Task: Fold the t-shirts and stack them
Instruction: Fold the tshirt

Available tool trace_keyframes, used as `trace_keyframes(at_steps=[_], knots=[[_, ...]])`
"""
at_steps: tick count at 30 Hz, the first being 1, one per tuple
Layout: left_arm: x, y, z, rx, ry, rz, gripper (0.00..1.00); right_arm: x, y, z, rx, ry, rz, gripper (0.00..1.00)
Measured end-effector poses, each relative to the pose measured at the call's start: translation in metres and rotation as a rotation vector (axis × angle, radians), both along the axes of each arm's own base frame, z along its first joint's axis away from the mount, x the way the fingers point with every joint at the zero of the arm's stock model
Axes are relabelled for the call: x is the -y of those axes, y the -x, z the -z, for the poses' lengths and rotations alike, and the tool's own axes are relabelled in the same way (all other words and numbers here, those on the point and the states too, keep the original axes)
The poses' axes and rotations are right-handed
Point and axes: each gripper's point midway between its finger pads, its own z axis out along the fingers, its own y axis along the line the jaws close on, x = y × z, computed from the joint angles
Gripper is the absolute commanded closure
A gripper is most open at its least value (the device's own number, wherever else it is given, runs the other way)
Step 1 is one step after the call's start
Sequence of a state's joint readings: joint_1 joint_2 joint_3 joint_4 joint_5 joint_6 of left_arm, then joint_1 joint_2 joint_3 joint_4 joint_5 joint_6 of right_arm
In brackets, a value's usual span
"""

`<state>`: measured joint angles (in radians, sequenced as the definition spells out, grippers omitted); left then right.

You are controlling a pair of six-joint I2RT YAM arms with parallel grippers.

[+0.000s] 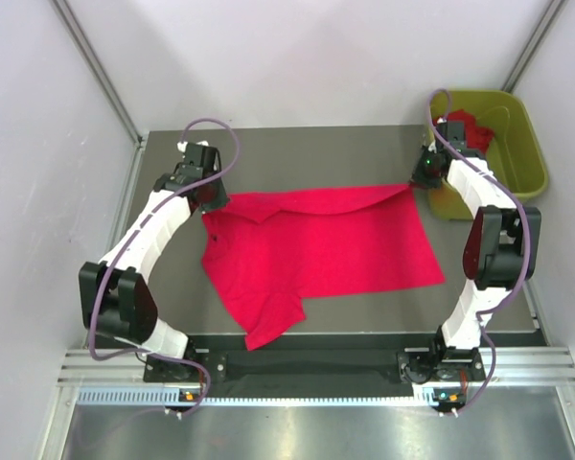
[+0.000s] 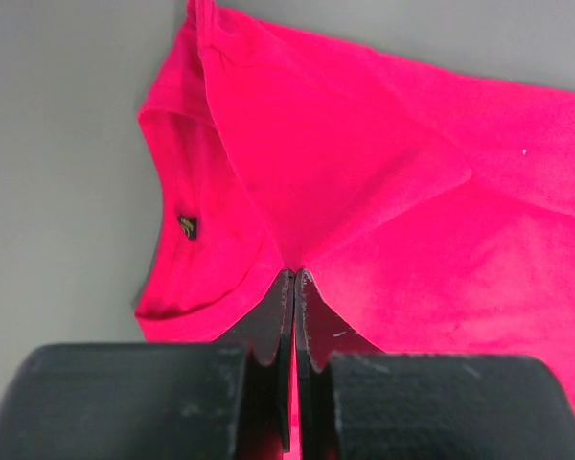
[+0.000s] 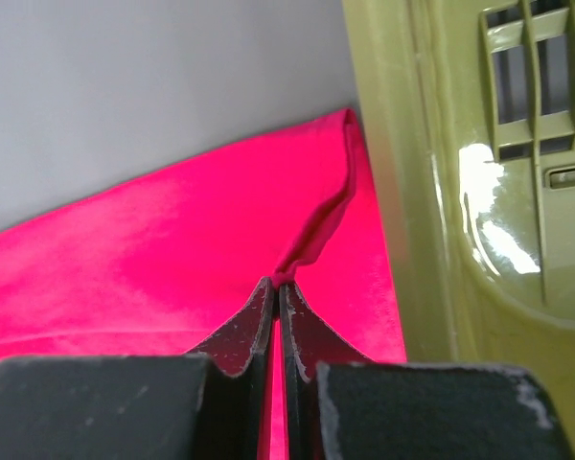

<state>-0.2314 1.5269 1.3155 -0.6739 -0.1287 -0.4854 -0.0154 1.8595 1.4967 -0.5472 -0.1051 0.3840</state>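
Observation:
A bright red t-shirt (image 1: 321, 251) lies spread on the grey table, collar to the left, one sleeve toward the front. My left gripper (image 1: 211, 199) is shut on its cloth beside the collar (image 2: 187, 230); the pinch shows in the left wrist view (image 2: 295, 273). My right gripper (image 1: 420, 180) is shut on the shirt's far right hem corner, next to the basket; the pinched fold shows in the right wrist view (image 3: 276, 281). Another red t-shirt (image 1: 471, 129) lies crumpled inside the yellow-green basket (image 1: 522, 144).
The yellow-green basket wall (image 3: 431, 172) stands right beside my right gripper at the table's back right. White walls enclose the table (image 1: 287, 153) on the left, back and right. A metal rail (image 1: 307, 369) runs along the front edge.

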Motion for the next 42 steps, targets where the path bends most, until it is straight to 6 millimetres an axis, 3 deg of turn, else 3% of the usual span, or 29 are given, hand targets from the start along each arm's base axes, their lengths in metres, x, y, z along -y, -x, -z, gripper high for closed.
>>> trace_keyframes(at_steps=[5,22,33,36,37,39,42], knots=[[-0.002,0.014,-0.002,0.000,0.013,-0.003,1.00,0.005,0.003,0.001,-0.005,0.036,-0.013,1.00],[-0.009,0.044,0.042,-0.122,-0.010,-0.012,1.00,0.011,0.009,0.006,-0.024,0.097,-0.063,0.99],[-0.010,0.050,0.051,-0.146,-0.015,-0.013,1.00,0.012,0.011,0.009,-0.034,0.161,-0.071,0.93],[-0.010,0.053,0.054,-0.158,-0.014,-0.010,0.77,0.012,0.016,0.015,-0.060,0.190,-0.069,0.86],[-0.010,0.054,0.056,-0.165,-0.014,-0.009,0.62,0.012,0.020,0.019,-0.080,0.199,-0.069,0.82],[-0.012,0.060,0.059,-0.187,-0.014,-0.011,0.48,0.013,0.034,0.034,-0.142,0.214,-0.071,0.67],[-0.016,0.066,0.056,-0.193,-0.023,-0.012,0.38,0.012,0.048,0.044,-0.173,0.233,-0.071,0.57]])
